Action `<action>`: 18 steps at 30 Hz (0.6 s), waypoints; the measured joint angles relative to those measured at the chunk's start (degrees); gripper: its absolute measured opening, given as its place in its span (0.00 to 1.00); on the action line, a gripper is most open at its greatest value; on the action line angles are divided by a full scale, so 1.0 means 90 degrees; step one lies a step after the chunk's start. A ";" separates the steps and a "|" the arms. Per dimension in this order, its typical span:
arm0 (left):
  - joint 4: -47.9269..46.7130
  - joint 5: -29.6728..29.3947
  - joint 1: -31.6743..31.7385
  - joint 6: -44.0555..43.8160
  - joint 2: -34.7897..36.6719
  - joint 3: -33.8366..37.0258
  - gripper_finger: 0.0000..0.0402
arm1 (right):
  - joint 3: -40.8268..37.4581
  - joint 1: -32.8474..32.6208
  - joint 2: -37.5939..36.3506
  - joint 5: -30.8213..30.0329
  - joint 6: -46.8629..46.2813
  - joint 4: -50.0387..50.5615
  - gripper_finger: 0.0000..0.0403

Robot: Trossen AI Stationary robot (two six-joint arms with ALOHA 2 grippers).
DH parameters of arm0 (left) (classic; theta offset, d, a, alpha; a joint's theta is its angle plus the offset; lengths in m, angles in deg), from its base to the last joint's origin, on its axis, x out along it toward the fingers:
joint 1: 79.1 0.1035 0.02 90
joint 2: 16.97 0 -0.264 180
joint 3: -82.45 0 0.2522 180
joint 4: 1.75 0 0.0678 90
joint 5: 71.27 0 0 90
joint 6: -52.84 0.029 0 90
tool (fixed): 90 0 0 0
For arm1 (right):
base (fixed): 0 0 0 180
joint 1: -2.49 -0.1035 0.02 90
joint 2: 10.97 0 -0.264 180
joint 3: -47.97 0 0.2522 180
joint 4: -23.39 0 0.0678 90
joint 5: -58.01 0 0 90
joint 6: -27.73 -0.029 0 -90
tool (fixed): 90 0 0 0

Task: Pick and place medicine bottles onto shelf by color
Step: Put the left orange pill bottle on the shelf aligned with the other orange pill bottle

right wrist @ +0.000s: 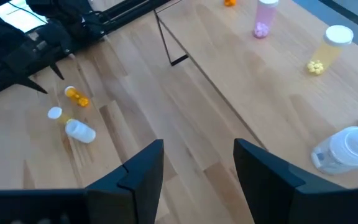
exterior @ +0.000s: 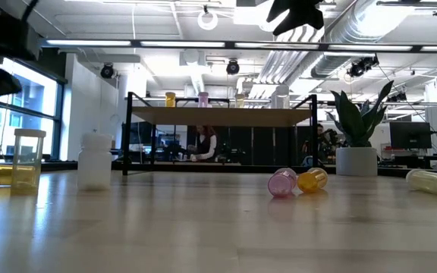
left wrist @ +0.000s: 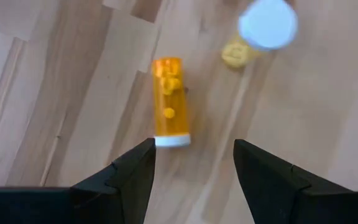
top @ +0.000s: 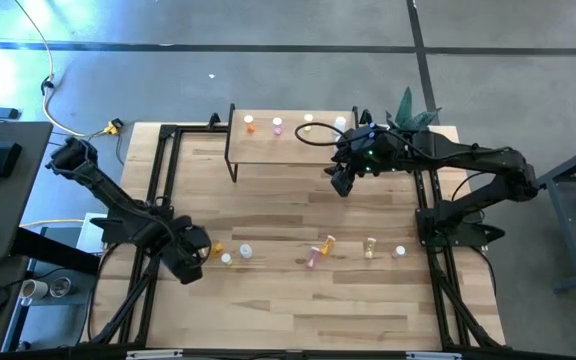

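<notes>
The table (top: 298, 300) carries the shelf (top: 293, 145) at its far edge, four bottles already along the shelf's back. My right gripper (top: 342, 181) hangs beside the shelf's front right corner, fingers spread, empty. My left gripper (left wrist: 191, 163) hovers near the table's left edge, fingers spread on either side of the orange bottle (left wrist: 168, 102), which lies on its side, cap toward me. Closing across that round body could roll or squirt it away, knocking the capped bottle (left wrist: 267, 23) standing just beyond.

Five capped bottles (top: 276, 125) upright on the wooden shelf (top: 288, 146); other bottles (top: 315, 254) scattered across the tabletop
</notes>
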 joint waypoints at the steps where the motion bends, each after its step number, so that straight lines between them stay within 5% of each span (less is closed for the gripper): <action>1: 0.0079 0.0000 0.0076 0.0002 0.0000 0.0073 0.51 | 0.0000 0.0000 0.0000 -0.0014 0.0007 -0.0002 0.46; 18: 0.0610 0.0537 0.1505 0.1581 -0.0050 0.0390 0.51 | 0.0000 0.0017 0.0002 -0.0026 0.0104 -0.0002 0.46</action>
